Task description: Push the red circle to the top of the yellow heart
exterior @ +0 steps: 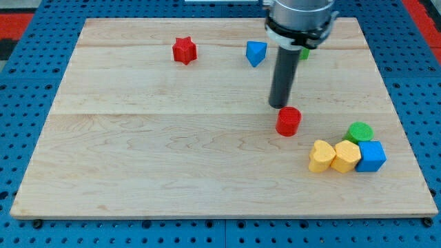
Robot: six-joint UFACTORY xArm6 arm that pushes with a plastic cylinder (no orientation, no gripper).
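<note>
blue pegboard with a grid of small holes surrounds the pale wooden board [172, 151], which fills most of the view and shows long plank seams running left to right.

over the board's upper right, the arm's grey metal housing [301, 17] enters from the view's top and hangs straight down, narrowing into the upright dark rod [282, 76]. my tip [278, 106] sits on the wood just above and slightly left of the red circle block [289, 121], very close to it; whether they touch cannot be told. it is a bare rod end, with nothing to spread or pinch.

the red circle lies right of centre, up and to the left of a cluster near the board's lower right. in that cluster the blue cube block [371, 156] is rightmost, a yellow hexagon-like block [346, 156] touches its left side, and the yellow heart block [321, 156] presses against that one. a green round block [360, 132] sits just above the cube.

near the top edge are a red star block [184, 50], a blue wedge-like block [255, 53], and a green block [304, 53] mostly hidden behind the arm.
</note>
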